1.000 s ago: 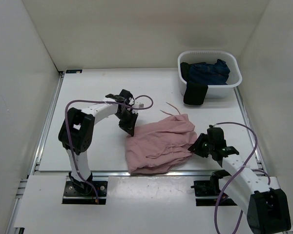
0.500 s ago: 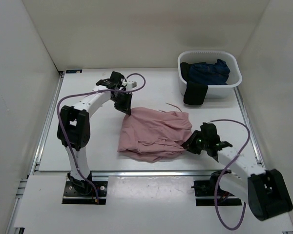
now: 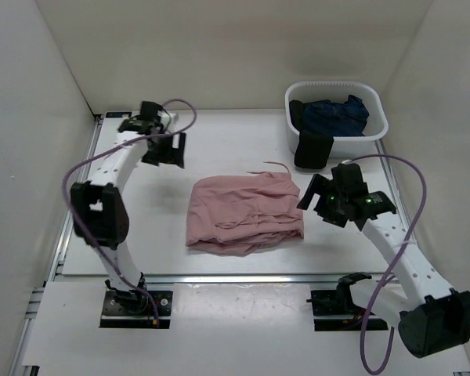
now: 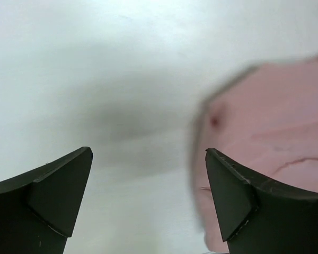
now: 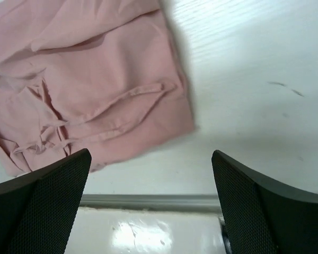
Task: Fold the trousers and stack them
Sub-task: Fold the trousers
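The dusty-pink trousers (image 3: 243,213) lie as a folded, rumpled bundle in the middle of the table, with a thin drawstring trailing off the far edge. My left gripper (image 3: 166,152) hangs open to the far left of them and holds nothing. In the left wrist view the left gripper (image 4: 148,180) stands wide over bare table, with the trousers (image 4: 270,116) at the right. My right gripper (image 3: 315,200) is open just off the bundle's right edge. The right wrist view shows the right gripper (image 5: 151,180) empty and the trousers (image 5: 95,90) up and to the left.
A white basket (image 3: 376,129) stands at the back right. It holds a dark navy garment (image 3: 333,116), and a black garment (image 3: 312,149) hangs over its front rim. The table's metal front rail (image 5: 148,201) runs below the right gripper. White walls close in the sides and back.
Both grippers have opened and let go of the trousers. The left arm has swung back and to the left, the right has lifted up, and the bundle now lies flat.
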